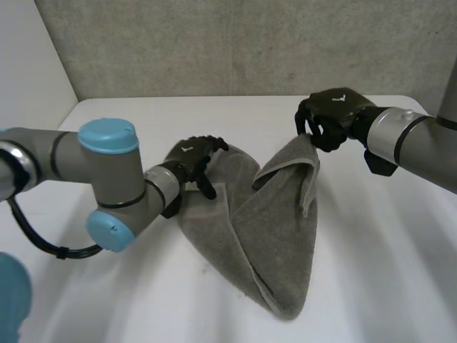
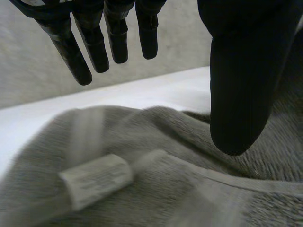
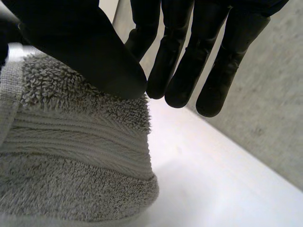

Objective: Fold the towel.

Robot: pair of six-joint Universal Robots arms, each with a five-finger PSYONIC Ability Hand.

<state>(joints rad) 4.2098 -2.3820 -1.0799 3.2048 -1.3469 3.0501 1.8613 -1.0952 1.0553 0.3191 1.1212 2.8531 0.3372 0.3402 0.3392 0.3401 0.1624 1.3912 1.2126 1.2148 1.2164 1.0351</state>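
Observation:
A grey towel [image 1: 271, 221] lies crumpled on the white table [image 1: 385, 250], narrowing to a fold near the front. My left hand [image 1: 191, 158] hovers over its far left corner with fingers straight and thumb apart, holding nothing. In the left wrist view the fingers [image 2: 90, 47] hang above the towel [image 2: 142, 189], and a white label [image 2: 94, 179] lies under the palm. My right hand [image 1: 335, 114] holds the far right corner lifted off the table. The thumb [image 3: 85, 47] pinches the towel [image 3: 71, 156] against the fingers.
A grey wall [image 1: 250, 43] stands behind the table's far edge, and a white side wall [image 1: 28, 64] rises at the left. Bare table stretches to the right of the towel and in front of it.

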